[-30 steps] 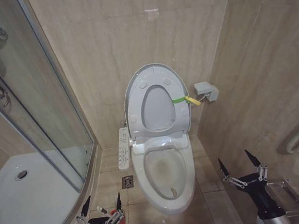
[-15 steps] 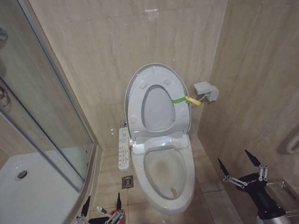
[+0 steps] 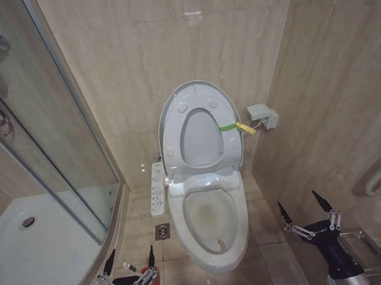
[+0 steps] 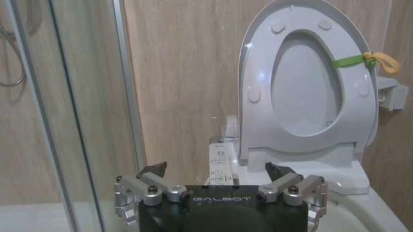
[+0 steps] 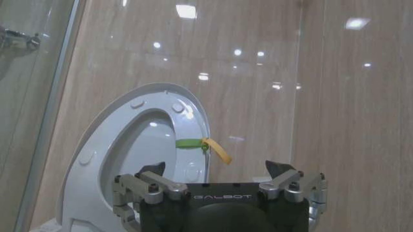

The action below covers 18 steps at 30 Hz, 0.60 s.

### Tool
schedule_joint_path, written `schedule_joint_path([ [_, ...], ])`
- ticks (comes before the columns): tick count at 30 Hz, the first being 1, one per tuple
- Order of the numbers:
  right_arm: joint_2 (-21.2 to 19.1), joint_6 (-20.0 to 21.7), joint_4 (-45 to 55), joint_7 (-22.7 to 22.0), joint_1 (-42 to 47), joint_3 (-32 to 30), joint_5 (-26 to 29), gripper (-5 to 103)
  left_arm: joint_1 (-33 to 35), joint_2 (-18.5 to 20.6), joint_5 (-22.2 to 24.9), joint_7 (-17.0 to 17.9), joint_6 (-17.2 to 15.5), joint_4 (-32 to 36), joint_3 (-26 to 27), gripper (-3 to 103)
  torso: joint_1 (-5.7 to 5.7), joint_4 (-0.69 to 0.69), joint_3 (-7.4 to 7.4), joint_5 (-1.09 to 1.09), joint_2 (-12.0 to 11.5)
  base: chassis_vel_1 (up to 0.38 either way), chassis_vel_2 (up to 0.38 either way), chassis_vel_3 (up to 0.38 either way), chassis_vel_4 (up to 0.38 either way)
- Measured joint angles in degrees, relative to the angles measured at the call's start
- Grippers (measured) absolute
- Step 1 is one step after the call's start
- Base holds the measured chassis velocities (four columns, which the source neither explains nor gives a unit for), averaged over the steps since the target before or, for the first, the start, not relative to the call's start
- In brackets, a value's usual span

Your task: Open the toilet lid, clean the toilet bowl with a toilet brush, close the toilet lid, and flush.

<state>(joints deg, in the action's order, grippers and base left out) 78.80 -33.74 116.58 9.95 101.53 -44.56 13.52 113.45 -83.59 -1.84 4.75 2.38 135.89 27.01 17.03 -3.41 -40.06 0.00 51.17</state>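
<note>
Toilet lid [image 3: 198, 128] upright, one bowl [image 3: 213, 225]

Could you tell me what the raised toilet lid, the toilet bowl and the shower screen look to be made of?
The toilet lid looks like glossy white plastic: thin-edged, with moulded round bumpers and soft highlights. The toilet bowl appears to be glazed white ceramic, thick-rimmed and shiny, with yellowish staining inside. The shower screen is probably clear glass in a silvery metal frame; the shower fittings show through it.

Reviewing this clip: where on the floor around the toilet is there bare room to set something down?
Bare tile lies in front of the toilet bowl, between the left tool and right tool, and along the bowl's right side. The left side is crowded: a floor drain, the red holder, and the shower tray.
</note>
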Motion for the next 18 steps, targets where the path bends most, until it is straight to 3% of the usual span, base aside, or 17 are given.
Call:
schedule_joint_path([
  [18, 0.00, 0.00, 0.00, 0.00, 0.00, 0.00, 0.00, 100, -0.16, -0.02, 0.02, 0.00, 0.00, -0.10, 0.00, 99, 0.00, 0.00, 0.00, 0.00, 0.00, 0.000, 0.000, 0.000, 0.000],
])
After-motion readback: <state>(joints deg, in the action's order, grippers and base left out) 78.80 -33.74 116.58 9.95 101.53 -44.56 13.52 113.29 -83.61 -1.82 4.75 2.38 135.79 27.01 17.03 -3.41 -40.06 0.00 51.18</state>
